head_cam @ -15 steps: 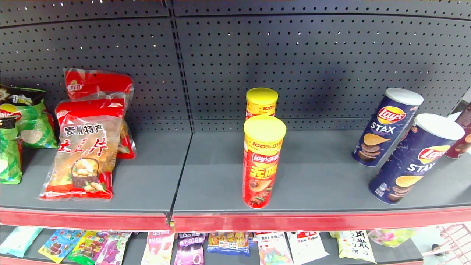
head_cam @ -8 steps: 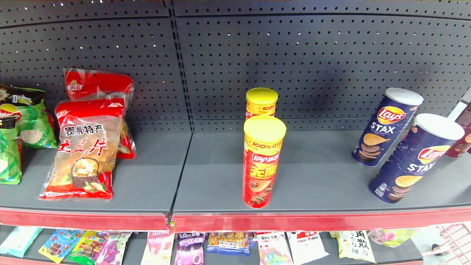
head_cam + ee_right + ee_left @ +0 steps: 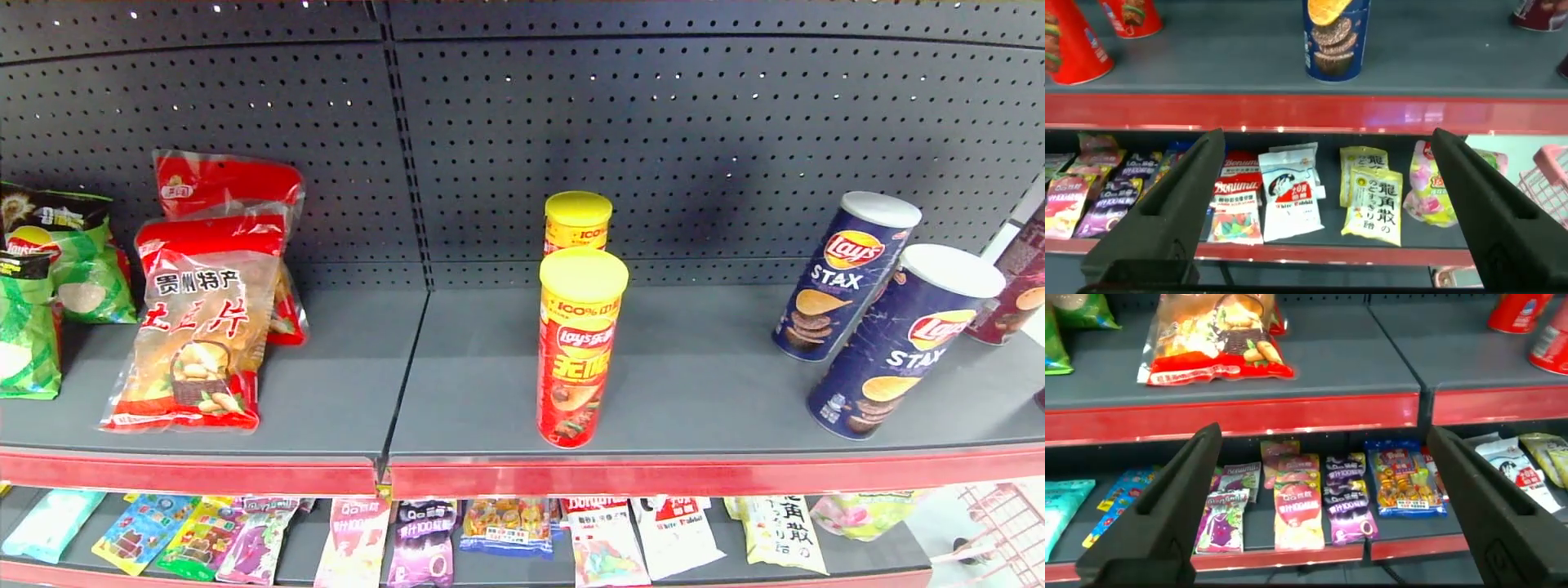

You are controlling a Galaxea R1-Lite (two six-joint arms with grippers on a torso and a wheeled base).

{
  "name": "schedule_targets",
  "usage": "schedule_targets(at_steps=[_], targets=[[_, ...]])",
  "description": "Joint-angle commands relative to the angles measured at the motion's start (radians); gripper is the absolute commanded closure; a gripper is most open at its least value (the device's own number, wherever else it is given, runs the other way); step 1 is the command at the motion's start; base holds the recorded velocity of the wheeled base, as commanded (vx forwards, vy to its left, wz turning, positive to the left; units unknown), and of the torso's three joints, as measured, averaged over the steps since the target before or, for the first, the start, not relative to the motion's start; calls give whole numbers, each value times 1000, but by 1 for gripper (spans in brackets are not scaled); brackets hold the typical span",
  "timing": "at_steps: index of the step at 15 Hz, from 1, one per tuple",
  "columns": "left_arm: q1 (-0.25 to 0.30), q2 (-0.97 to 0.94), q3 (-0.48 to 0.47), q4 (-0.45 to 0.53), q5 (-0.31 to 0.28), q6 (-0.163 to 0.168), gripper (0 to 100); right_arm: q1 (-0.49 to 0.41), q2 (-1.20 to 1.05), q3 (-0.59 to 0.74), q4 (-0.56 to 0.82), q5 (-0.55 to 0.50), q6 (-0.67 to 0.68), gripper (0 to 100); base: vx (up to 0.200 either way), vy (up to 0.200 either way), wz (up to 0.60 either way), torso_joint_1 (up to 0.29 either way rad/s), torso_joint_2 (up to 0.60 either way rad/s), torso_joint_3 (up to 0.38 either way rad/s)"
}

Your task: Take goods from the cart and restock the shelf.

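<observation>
Shelf (image 3: 702, 384) was smooth grey metal with a glossy red lip. Left of the red can (image 3: 581, 351), a rigid yellow-lidded cylinder, lay crinkly bags (image 3: 192, 327); right of it stood blue tubes (image 3: 898, 343). Left gripper (image 3: 1323, 433) and right gripper (image 3: 1327, 135) hung released and empty, lower than it. Best, by my judgement: turn to the pink wire cart (image 3: 1008, 523), low right of it, and grasp goods squarely.
</observation>
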State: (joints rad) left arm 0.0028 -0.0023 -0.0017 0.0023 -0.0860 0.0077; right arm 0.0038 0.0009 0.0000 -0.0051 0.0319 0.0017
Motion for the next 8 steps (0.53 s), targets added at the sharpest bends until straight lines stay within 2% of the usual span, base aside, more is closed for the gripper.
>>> schedule_targets(at_steps=[1,3,8], targets=[[0,2,0,1,0,0,0,1,1,0,1,0,0,0,0,0,0,0,0,0],[0,2,0,1,0,0,0,1,1,0,1,0,1,0,0,0,0,0,0,0],[0,2,0,1,-1,2,0,1,1,0,1,2,1,0,0,-200,0,6,4,3]])
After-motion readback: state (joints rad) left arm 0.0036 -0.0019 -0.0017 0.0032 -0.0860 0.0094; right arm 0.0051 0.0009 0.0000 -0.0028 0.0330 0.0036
